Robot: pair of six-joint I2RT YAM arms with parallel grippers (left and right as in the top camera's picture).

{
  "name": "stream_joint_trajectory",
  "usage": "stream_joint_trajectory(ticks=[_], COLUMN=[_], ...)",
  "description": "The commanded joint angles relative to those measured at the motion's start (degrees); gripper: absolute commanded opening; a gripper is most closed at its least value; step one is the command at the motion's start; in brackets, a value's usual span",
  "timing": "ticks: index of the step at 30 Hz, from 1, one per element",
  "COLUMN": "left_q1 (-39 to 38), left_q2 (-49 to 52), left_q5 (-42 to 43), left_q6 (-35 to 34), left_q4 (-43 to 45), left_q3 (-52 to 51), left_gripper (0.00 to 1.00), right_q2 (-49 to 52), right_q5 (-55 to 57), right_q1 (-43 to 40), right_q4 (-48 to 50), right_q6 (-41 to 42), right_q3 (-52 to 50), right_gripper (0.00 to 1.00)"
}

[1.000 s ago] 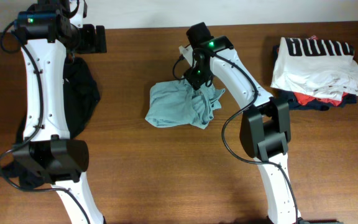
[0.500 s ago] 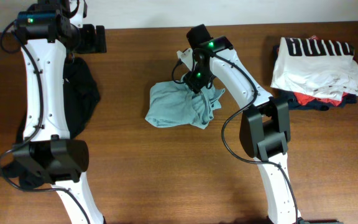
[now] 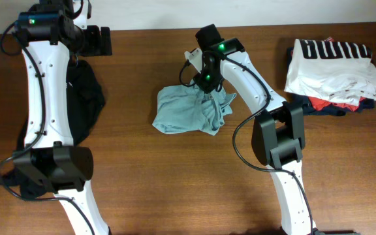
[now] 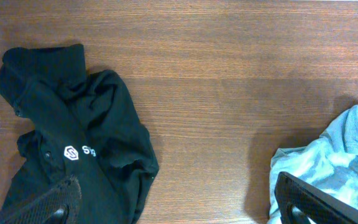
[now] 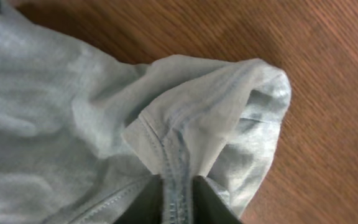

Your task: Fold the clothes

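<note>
The pale grey-teal shirt (image 3: 191,109) lies crumpled at the table's middle. My right gripper (image 3: 205,88) is down on its upper right edge, shut on a stitched hem of the shirt (image 5: 178,186), which stands pinched between the two dark fingers (image 5: 213,202). The black top (image 3: 83,98) lies bunched at the left, partly under my left arm; its white logo (image 4: 71,153) shows in the left wrist view. My left gripper (image 4: 179,205) hangs open high above the table's left side, touching neither garment.
A folded pile sits at the far right: a white shirt with black block letters (image 3: 335,65) on top of red and navy garments (image 3: 325,104). The right arm's base (image 3: 322,234) stands at the table's front edge. Bare wooden table (image 3: 175,183) lies in front.
My right gripper's jaws have closed onto the teal shirt's hem. The left arm and both garments have stayed where they were.
</note>
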Motion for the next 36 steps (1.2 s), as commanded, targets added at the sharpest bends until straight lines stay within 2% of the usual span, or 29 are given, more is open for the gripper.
stream_joint_trajectory(ticks=[1, 4, 12, 14, 18, 19, 20, 21, 22, 23, 25, 32, 36], left_q1=[0.02, 0.02, 0.02, 0.02, 0.02, 0.02, 0.02, 0.02, 0.02, 0.02, 0.02, 0.02, 0.02], left_q2=[-1.73, -1.73, -1.73, -1.73, -1.73, -1.73, -1.73, -1.73, -1.73, -1.73, -1.73, -1.6, -1.55], left_q5=[-0.39, -0.39, -0.42, -0.42, -0.39, -0.39, -0.39, -0.39, -0.39, -0.39, -0.42, -0.42, -0.42], left_q6=[0.07, 0.07, 0.07, 0.07, 0.07, 0.07, 0.07, 0.07, 0.07, 0.07, 0.07, 0.07, 0.07], left_q4=[-0.04, -0.04, -0.02, -0.02, 0.0, -0.02, 0.0, 0.0, 0.0, 0.0, 0.07, 0.15, 0.24], left_q3=[0.72, 0.72, 0.72, 0.72, 0.72, 0.72, 0.72, 0.72, 0.72, 0.7, 0.42, -1.18, -2.75], left_gripper=[0.99, 0.99, 0.99, 0.99, 0.99, 0.99, 0.99, 0.99, 0.99, 0.99, 0.99, 0.99, 0.99], right_q2=[0.74, 0.74, 0.61, 0.61, 0.63, 0.63, 0.63, 0.63, 0.61, 0.61, 0.61, 0.63, 0.63], right_q5=[1.07, 1.95, 3.65, 1.18, -13.07, -15.87, -18.21, -20.65, -23.32, -25.66, -28.63, -32.5, -32.46], right_q1=[-0.11, -0.13, -4.46, -6.69, -12.72, -13.73, -14.49, -15.28, -16.09, -16.79, -17.84, -18.93, -18.08], right_q4=[-0.33, -0.24, 1.46, 1.44, 0.0, -0.76, -1.68, -2.73, -4.2, -5.77, -8.79, -18.4, -20.7], right_q6=[0.0, 0.13, 8.5, 11.04, 13.99, 13.99, 13.99, 13.99, 13.99, 13.99, 13.99, 13.53, 13.57], right_q3=[-0.07, -0.07, 1.77, 2.56, 2.71, 2.71, 2.71, 2.73, 2.73, 2.73, 2.73, 2.71, 2.54], right_gripper=[0.13, 0.04, 0.04, 0.04, 0.06, 0.27, 0.55, 0.73, 0.84, 0.91, 0.99, 0.99, 0.99])
